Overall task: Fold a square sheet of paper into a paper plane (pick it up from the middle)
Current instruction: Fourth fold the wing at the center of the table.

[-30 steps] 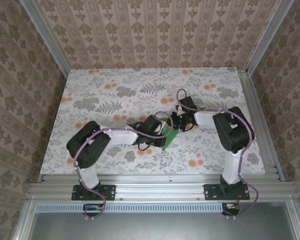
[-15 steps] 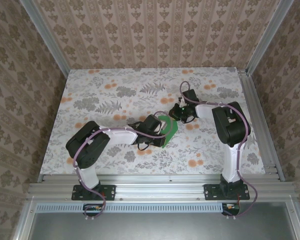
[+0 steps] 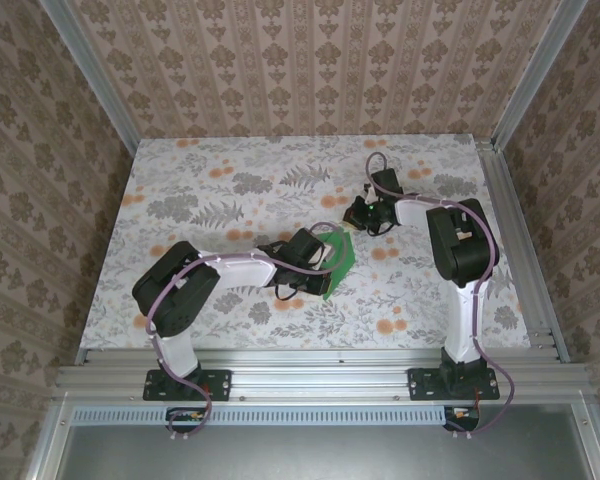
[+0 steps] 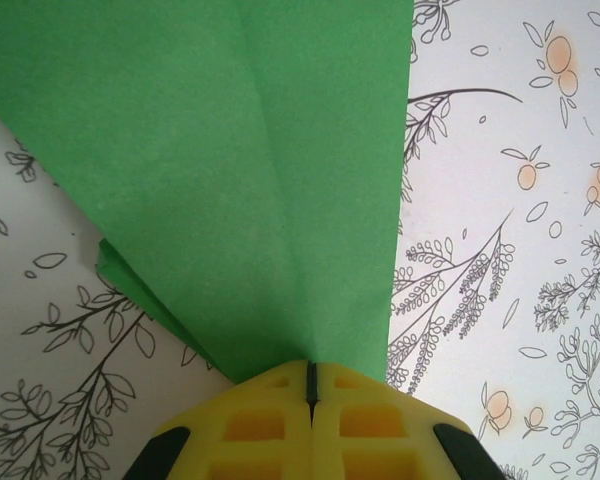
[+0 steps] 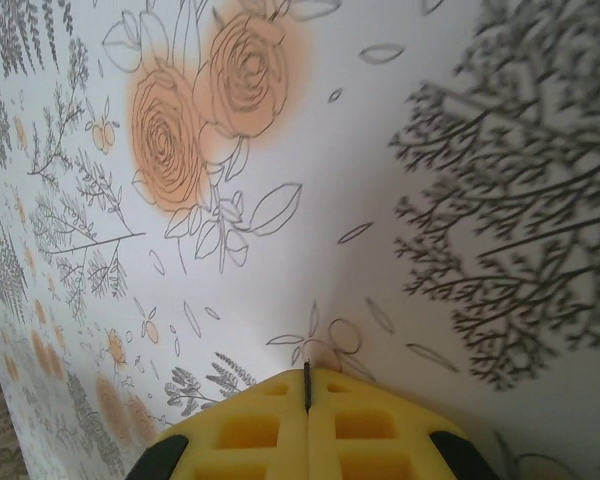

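1. Left wrist view: the left gripper [image 4: 310, 372] is seen clenched on the narrow end of the green sheet of paper [image 4: 220, 170], which fans out away from the yellow fingers [image 4: 255, 425] over the floral table [image 4: 500, 250].
2. A long crease is seen running up the sheet from the pinch. A second layer shows under its left edge, so the sheet is judged to be folded more than once already.
3. In the top external view, the sheet is found near the middle of the table, between the two wrists.
4. The right gripper [image 5: 306, 378] is seen clamped shut on nothing, low over bare print and apart from the sheet.
5. The step in hand is judged to be a mid-task fold, with one end steadied by the left arm and the right arm free.
6. For the next move, the right jaws would have to be brought to the loose end. There they could be pressed along the crease or opened to catch a flap, with the left pinch held firm so that the layers are not skewed.
7. Whether the sheet lies flat or is lifted cannot be told.
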You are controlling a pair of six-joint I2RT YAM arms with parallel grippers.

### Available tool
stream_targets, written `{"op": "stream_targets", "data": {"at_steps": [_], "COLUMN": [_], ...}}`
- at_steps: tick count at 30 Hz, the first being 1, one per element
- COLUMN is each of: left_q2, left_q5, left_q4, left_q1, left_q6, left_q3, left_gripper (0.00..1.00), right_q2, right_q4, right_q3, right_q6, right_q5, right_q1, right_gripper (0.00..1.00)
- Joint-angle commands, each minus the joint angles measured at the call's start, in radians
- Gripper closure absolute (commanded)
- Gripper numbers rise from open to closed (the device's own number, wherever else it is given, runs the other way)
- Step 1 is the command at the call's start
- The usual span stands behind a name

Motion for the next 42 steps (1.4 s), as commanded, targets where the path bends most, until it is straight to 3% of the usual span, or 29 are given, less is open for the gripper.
{"op": "stream_targets", "data": {"at_steps": [1, 3, 10, 16, 32, 42], "left_q2": [0.041, 0.031, -0.002, -0.034, -0.152, -0.195], "left_q5": [0.010, 0.018, 0.054, 0.070, 0.023, 0.029], "left_q4": [-0.150, -0.147, -0.117, -0.133, -0.189, -0.201], "left_q1": [0.007, 0.011, 0.019, 0.030, 0.104, 0.133], "left_q6": [0.025, 0.026, 0.005, 0.007, 0.019, 0.022], "left_q3": [-0.010, 0.004, 0.070, 0.120, 0.051, -0.003], "left_gripper": [0.97, 0.96, 0.93, 0.88, 0.72, 0.65], "right_q2": [-0.045, -0.099, -0.275, -0.338, -0.259, -0.349], "right_q4": [-0.041, -0.043, 0.045, 0.092, 0.099, -0.005], "right_q3": [0.006, -0.027, -0.257, -0.370, -0.364, -0.376], "right_q6": [-0.042, -0.050, -0.011, 0.029, 0.060, 0.028], "right_q5": [0.055, 0.034, -0.129, -0.156, -0.123, -0.024], "right_q1": [-0.021, -0.023, 0.008, 0.064, 0.169, 0.188], "right_gripper": [0.95, 0.93, 0.70, 0.63, 0.58, 0.56]}}
